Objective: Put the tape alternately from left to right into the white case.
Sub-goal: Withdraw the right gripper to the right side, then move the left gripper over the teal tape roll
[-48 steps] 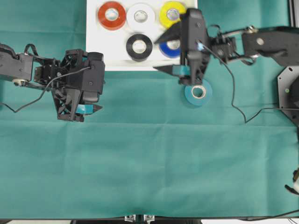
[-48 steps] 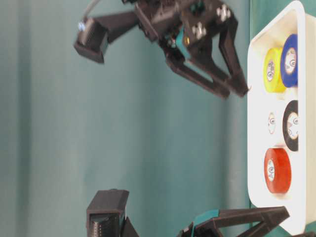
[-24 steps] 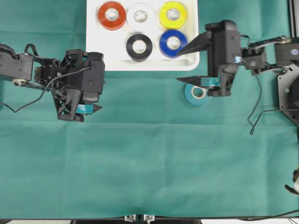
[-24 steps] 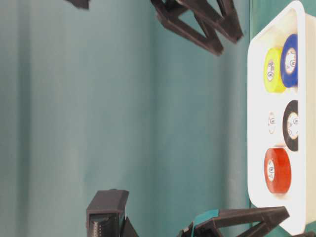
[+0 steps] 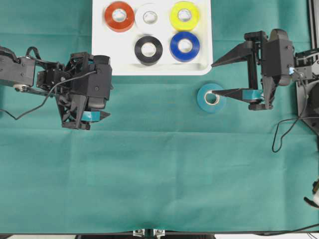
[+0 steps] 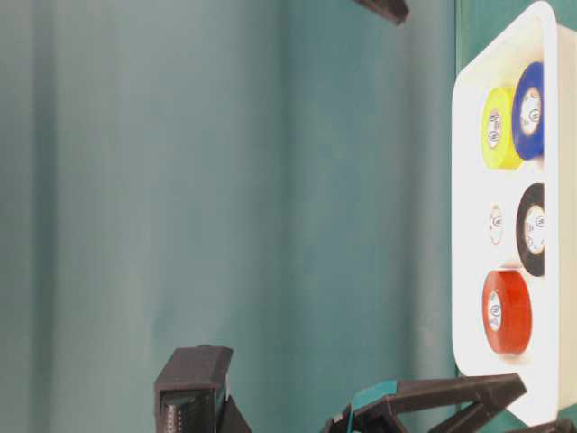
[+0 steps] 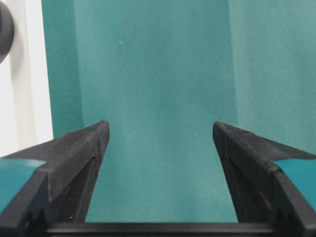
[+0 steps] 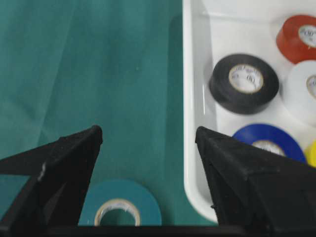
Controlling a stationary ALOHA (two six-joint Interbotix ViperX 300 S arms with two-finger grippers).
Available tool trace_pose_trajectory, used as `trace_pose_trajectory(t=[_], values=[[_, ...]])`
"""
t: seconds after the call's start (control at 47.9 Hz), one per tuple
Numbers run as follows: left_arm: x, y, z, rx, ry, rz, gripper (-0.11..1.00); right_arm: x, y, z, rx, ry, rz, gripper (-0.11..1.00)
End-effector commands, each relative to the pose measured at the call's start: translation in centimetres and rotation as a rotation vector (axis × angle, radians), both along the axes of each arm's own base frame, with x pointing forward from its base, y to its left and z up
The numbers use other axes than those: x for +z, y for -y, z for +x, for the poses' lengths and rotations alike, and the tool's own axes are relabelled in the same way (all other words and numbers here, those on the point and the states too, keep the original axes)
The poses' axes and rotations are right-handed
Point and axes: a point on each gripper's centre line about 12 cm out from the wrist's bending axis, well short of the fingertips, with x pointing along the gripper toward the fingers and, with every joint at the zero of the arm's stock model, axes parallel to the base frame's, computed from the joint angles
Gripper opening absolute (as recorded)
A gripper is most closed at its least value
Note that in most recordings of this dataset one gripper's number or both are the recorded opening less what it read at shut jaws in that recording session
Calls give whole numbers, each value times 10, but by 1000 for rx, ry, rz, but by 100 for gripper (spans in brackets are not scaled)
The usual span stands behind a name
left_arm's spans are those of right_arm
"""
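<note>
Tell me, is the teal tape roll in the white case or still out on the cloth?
Out. The teal tape roll lies flat on the green cloth, just outside the white case.

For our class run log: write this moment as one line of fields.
white case: five rolls inside | teal roll: on cloth, outside | right pincer: open, empty, beside teal roll | left pincer: open, empty

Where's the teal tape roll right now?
Overhead view: the teal tape roll lies on the green cloth right of centre, just below the white case, by the open right gripper.
</note>
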Motion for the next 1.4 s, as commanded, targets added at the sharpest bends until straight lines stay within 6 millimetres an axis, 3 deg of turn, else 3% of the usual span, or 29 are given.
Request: trace_pose_trajectory(t=[0.0, 0.188, 0.417, 1.377], values=[[13, 1, 7, -1, 58, -3, 88, 6, -1, 0, 1, 27, 3, 82], [15, 3, 21, -11, 128, 1, 88, 7, -2, -5, 2, 36, 1, 82], [12, 5, 54, -65, 152, 52, 88, 9, -3, -15, -3, 51, -4, 81], [2, -1, 164, -460, 263, 485, 88, 4, -4, -28, -9, 58, 3, 81]])
